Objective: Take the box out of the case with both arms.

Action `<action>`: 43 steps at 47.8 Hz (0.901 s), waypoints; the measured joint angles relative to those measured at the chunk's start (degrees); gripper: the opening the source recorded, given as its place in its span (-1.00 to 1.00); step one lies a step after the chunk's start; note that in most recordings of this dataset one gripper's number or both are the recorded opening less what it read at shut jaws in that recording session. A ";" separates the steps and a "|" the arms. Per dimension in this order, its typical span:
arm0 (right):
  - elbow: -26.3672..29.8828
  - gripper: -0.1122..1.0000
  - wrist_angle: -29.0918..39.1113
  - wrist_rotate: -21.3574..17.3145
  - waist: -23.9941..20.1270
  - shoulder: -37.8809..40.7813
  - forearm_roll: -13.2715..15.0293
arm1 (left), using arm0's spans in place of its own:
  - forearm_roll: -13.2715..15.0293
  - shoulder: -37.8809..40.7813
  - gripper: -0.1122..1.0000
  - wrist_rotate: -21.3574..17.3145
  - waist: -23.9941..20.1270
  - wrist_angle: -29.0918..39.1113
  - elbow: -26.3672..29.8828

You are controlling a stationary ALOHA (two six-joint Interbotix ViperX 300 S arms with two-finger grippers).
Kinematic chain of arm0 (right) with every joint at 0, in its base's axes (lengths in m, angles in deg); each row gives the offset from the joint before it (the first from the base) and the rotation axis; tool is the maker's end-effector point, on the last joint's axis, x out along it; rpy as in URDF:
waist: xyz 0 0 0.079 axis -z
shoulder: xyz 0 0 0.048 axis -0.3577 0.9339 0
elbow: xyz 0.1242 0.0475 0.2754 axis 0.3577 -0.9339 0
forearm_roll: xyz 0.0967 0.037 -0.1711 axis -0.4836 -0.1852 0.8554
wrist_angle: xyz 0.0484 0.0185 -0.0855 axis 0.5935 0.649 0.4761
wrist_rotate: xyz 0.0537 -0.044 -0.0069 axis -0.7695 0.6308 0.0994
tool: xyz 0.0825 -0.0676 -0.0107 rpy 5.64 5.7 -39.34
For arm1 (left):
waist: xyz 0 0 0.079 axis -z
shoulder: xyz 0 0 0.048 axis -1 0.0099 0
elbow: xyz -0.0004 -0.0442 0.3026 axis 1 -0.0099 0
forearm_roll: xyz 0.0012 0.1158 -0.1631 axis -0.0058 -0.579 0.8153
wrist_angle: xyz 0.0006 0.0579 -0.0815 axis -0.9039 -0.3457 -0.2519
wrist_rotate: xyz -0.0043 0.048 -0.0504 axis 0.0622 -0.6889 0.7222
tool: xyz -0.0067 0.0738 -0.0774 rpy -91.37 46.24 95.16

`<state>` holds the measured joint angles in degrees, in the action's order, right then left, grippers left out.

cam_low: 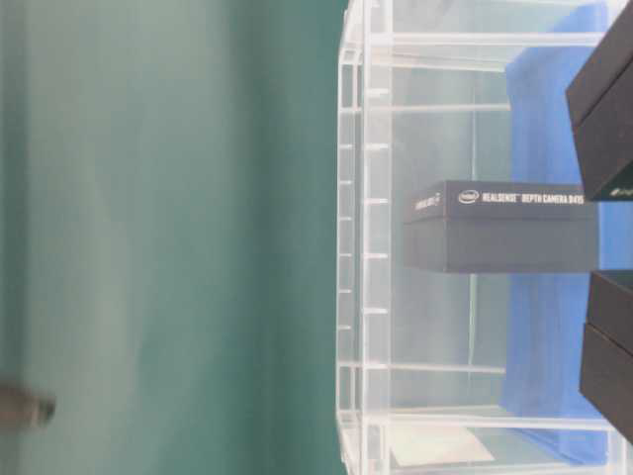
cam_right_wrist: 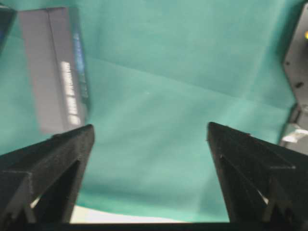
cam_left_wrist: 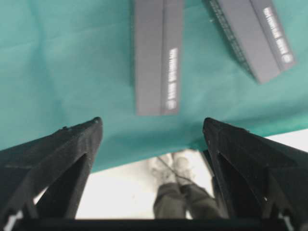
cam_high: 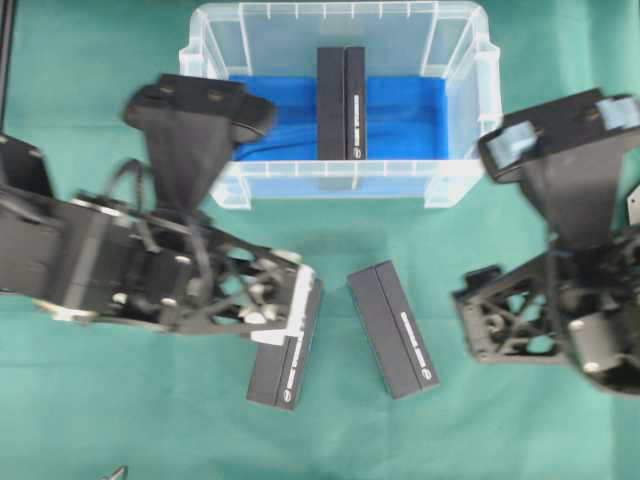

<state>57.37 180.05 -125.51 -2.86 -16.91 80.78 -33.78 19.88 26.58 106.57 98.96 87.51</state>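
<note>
Both grippers stand spread wide with nothing between their fingers. Seen from the left wrist camera, the left gripper [cam_left_wrist: 151, 127] shows its two black fingers [cam_left_wrist: 72, 144] far apart over the green cloth [cam_left_wrist: 57, 62], with a dark box lying flat on the cloth [cam_left_wrist: 158, 55] past the tips and a second loose box [cam_left_wrist: 255, 36] angled off to the right of it. From overhead, that left gripper [cam_high: 290, 300] hangs over the upper end of the near-left box [cam_high: 285, 360]; whether it touches the box cannot be told. The right gripper [cam_right_wrist: 150, 130] is likewise released, its fingers [cam_right_wrist: 250, 159] well apart above bare cloth, with the second box [cam_right_wrist: 55, 67] blurred at the upper left of its view. Overhead, the right gripper [cam_high: 490, 315] sits to the right of that middle box [cam_high: 393, 328], apart from it.

One more box [cam_high: 341, 103] stands inside the case [cam_high: 340, 180], in the middle of the blue lining [cam_high: 405, 115], clear of both arms. The table-level view shows this box [cam_low: 499, 226] through the translucent wall of the case [cam_low: 361, 247], resting on the blue floor.
</note>
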 measured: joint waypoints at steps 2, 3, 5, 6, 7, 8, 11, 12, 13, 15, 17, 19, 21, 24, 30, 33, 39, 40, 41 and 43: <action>-1.14 0.86 0.09 -0.09 -0.18 -0.97 -0.09 | 0.00 -1.32 0.66 0.70 0.26 0.18 -1.49; -1.67 0.86 0.09 -0.18 -0.26 -1.41 -0.09 | 0.00 -2.02 0.66 0.97 0.35 0.26 -2.20; -3.16 0.86 0.09 -0.44 -0.44 -2.55 -0.18 | 0.00 -3.60 0.66 1.76 0.79 0.44 -4.04; -3.96 0.86 0.09 -0.44 -0.53 -3.25 -0.26 | 0.09 -4.22 0.66 1.93 0.88 0.53 -4.92; -4.75 0.86 0.09 -0.44 -0.62 -3.96 -0.53 | 0.09 -4.83 0.66 2.02 1.05 0.53 -5.62; -5.45 0.86 0.18 -0.44 -0.70 -4.57 -0.62 | 0.09 -5.54 0.66 2.37 1.32 0.62 -6.59; -7.47 0.86 0.09 -0.53 -0.97 -6.42 -0.97 | 0.09 -7.82 0.66 3.69 1.93 0.70 -9.58; -8.09 0.86 0.09 -0.53 -0.97 -7.03 -1.05 | 0.18 -8.70 0.66 4.13 2.29 0.79 -10.81; -8.96 0.86 0.09 -0.53 -1.05 -7.91 -1.05 | 0.18 -9.67 0.66 4.75 2.55 0.88 -12.04; -10.72 0.86 0.18 -0.62 -1.23 -9.32 -1.14 | 0.18 -11.34 0.66 5.71 3.16 0.88 -13.89; -12.13 0.86 0.09 -0.88 -1.32 -10.81 -1.23 | 0.26 -12.92 0.66 6.68 3.78 0.79 -15.64; -13.36 0.86 0.09 -1.14 -1.32 -12.13 -1.23 | 0.26 -14.77 0.66 8.00 4.31 0.88 -17.84; -14.41 0.86 0.18 -1.85 -1.41 -13.45 -1.23 | 0.18 -16.52 0.66 9.05 4.83 0.88 -19.69; -16.26 0.86 0.09 -3.16 -1.41 -15.38 -1.23 | 0.26 -19.07 0.66 10.72 5.80 0.88 -22.59; -19.42 0.85 -0.09 -5.19 -1.49 -18.90 -1.32 | 0.26 -23.12 0.66 12.92 7.47 0.88 -26.63; -20.65 0.85 -1.32 -5.36 -1.49 -19.95 -1.32 | 0.26 -24.70 0.66 13.80 8.09 0.88 -28.04; -22.24 0.85 -4.57 -5.27 -1.58 -20.57 -1.32 | 0.26 -26.19 0.66 14.77 8.53 1.05 -29.09; -22.41 0.85 -5.01 -5.27 -1.58 -20.57 -1.32 | 0.18 -26.28 0.66 14.85 8.61 1.14 -29.09; -22.68 0.85 -5.63 -5.27 -1.49 -20.57 -1.32 | 0.26 -26.37 0.66 14.85 8.61 1.23 -29.09; -23.12 0.85 -6.77 -5.27 -1.58 -20.57 -1.32 | 0.26 -26.28 0.66 14.85 8.61 1.41 -29.18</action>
<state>34.25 173.29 -130.78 -4.44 -37.48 79.47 -33.52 -6.40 41.43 115.18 100.37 58.33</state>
